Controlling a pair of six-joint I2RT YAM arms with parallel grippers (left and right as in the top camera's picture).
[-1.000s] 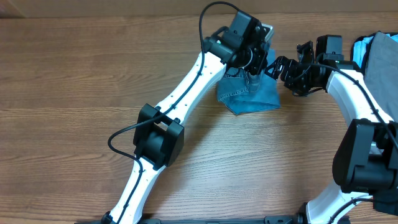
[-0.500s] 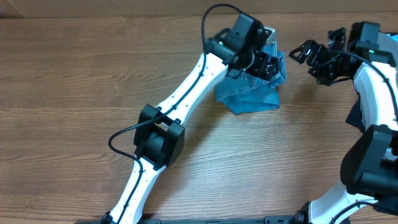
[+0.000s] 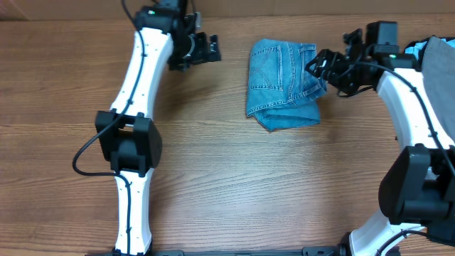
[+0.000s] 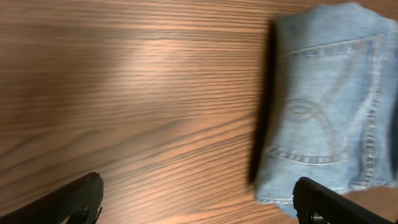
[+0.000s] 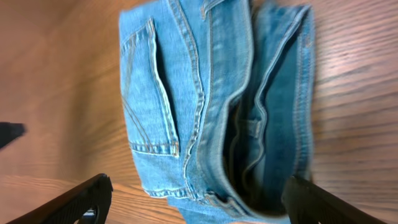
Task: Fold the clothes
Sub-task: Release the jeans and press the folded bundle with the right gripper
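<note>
Folded jeans (image 3: pixel 282 85) lie as a compact bundle on the counter (image 3: pixel 213 178), long axis running away from the arm bases. The right tool (image 3: pixel 318 69), spread wide and empty, hangs at the bundle's far right corner and is the nearer. The left tool (image 3: pixel 210 50), also spread, stands well apart to the jeans' left.

Wooden table (image 3: pixel 234 178), brown grain running left to right. Folded light-blue jeans (image 3: pixel 281 82) lie flat at far middle, back pocket up, lower fold bunched at near edge. At right edge: grey garment (image 3: pixel 435 67), pale-blue garment (image 3: pixel 411 55) showing along its left side, both cut off by frame.
</note>
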